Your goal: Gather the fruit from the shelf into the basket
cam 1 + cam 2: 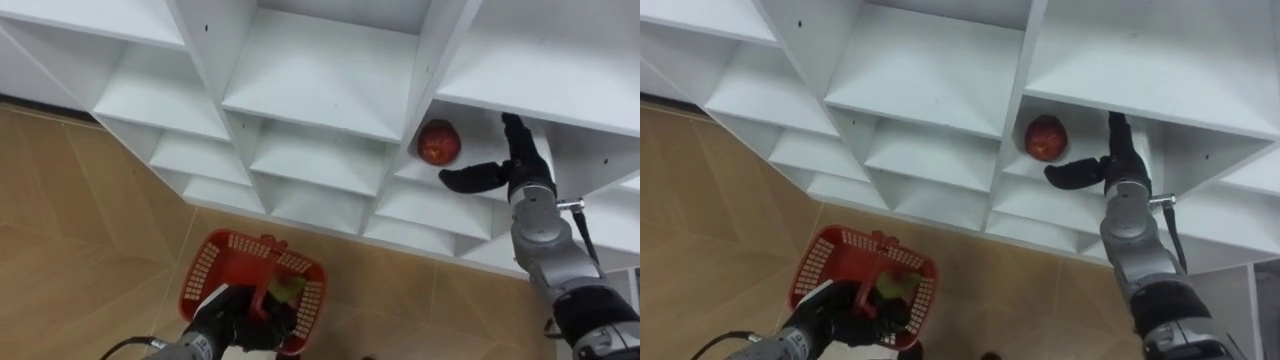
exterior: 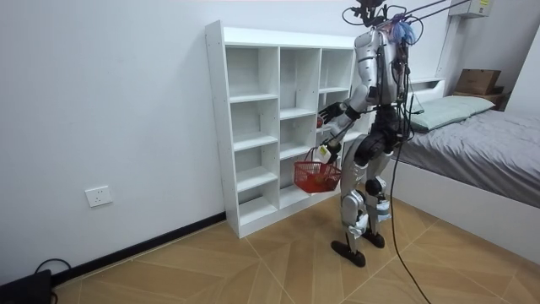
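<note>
Left eye view, lower left: left hand (image 1: 243,320) clenched on the handle of a red plastic mesh basket (image 1: 215,262), held low over the tan wooden floor (image 1: 80,220). One greenish-yellow fruit (image 1: 288,287) already lies inside, at the basket's near right corner; kind not clear.

Centre: white wooden closet (image 1: 320,75) of open compartments. Those in the left and middle columns look bare.

Right: round red apple (image 1: 438,142) sits on a shelf board in the right column, close to that compartment's left wall. Right hand (image 1: 516,168) is inside the same compartment, just beside the apple on its right. Fingers straight and raised, thumb spread toward the fruit, nothing held. No contact that I can see.

Room view: robot stands upright facing the closet's right column, basket hanging at thigh height.

Step in hand, as I judge it: reaching for the apple, grasp not yet made. Next move calls for sliding the open hand leftward until the palm meets the apple, and closing round it without nudging it against the divider. Then draw it clear of the shelf's front edge and lower it over the basket.
</note>
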`<state>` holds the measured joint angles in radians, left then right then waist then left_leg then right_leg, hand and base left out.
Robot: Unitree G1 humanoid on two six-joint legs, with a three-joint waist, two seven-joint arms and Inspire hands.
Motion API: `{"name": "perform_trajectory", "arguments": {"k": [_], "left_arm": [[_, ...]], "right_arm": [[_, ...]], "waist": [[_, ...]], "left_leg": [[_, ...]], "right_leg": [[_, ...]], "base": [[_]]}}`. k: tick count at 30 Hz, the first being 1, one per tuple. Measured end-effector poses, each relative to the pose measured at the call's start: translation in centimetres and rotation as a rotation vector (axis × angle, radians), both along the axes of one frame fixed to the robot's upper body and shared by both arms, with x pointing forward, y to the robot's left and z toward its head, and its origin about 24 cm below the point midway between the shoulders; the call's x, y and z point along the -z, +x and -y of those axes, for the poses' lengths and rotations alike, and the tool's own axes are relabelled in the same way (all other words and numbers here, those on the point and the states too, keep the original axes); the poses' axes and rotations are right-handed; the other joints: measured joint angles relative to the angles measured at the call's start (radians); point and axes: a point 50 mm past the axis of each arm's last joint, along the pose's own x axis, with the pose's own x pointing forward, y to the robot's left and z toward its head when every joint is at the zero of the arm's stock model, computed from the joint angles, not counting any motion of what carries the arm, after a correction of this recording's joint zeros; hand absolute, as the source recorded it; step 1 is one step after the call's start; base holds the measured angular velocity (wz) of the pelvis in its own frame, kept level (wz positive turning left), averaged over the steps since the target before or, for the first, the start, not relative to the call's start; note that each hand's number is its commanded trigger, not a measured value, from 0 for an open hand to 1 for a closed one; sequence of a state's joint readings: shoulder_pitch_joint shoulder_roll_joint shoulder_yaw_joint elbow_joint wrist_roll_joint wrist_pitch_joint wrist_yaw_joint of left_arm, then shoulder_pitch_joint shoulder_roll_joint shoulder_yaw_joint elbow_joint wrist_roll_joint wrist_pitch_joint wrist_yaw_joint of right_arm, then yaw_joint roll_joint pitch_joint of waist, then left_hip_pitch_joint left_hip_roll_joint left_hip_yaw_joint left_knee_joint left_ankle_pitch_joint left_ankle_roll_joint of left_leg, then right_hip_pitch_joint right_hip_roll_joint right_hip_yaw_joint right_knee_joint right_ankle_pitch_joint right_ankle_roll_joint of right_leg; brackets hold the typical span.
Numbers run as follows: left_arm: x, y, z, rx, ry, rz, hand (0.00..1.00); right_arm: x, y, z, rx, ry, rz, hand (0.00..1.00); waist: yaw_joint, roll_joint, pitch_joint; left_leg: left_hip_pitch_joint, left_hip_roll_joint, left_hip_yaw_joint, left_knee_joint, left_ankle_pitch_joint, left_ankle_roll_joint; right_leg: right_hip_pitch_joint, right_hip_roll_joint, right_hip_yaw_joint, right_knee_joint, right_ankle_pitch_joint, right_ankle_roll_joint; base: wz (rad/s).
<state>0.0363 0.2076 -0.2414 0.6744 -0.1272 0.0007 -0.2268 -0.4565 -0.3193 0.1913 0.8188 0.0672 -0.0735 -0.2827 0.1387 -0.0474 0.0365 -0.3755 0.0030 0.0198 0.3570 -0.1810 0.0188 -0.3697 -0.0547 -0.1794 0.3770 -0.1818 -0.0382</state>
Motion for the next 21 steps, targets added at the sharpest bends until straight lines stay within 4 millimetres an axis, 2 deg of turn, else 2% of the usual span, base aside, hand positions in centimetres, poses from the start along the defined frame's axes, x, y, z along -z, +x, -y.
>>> {"name": "perform_trajectory", "arguments": {"k": [11,21], "left_arm": [[0.0,0.2,0.6,0.003,-0.007,0.004,1.00],[0.1,0.1,1.6,0.025,-0.016,0.003,1.00]], "right_arm": [[-1.2,0.9,-0.3,-0.019,-0.020,0.034,0.00],[-1.3,1.0,-0.6,-0.041,-0.057,0.037,0.00]], "waist": [[0.004,0.000,-0.0001],[0.007,0.000,0.0001]], "left_leg": [[-0.008,0.000,0.011,0.002,0.002,0.001],[-0.017,-0.001,0.018,0.003,0.006,0.002]], "right_leg": [[-0.022,-0.003,0.012,0.020,-0.001,-0.001],[-0.032,-0.005,0.014,0.021,-0.002,-0.002]], "base": [[-0.03],[-0.01]]}}
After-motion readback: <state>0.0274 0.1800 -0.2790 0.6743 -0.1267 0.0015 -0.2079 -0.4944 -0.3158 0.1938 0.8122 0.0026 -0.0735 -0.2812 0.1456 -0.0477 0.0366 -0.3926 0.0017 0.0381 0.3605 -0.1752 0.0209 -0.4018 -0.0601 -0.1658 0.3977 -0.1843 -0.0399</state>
